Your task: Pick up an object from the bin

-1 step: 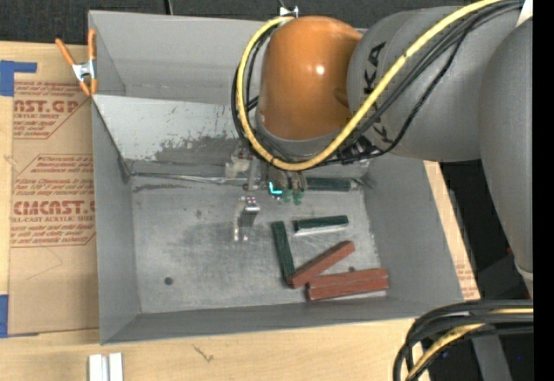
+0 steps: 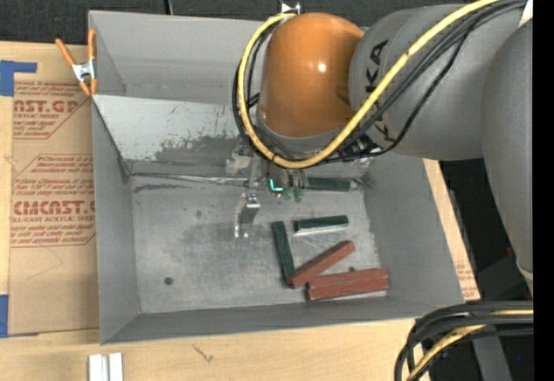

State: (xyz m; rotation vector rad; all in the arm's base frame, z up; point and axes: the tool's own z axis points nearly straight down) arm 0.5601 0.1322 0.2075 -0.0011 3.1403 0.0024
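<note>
Five bars lie in the bin, all in the right half of its floor. The gripper hangs below the orange cover of the arm, near the middle of the floor and over bare metal. How far it is open cannot be told, and nothing is seen in its hold.

The nearest thing is the green bar, just to the right of the gripper and a little toward the front; it runs from back to front. The second green bar lies crosswise beside its back end. The third green bar lies farther back, partly under the arm, near the foot of the back wall.

The tilted red bar seems to touch the front end of the green bar. The flat red bar lies just in front of it, near the front wall and not far from the right wall.

Left of the gripper the floor is bare up to the left wall, so the open room is on that side. On the right side the bars lie close together and the arm covers the back part.
</note>
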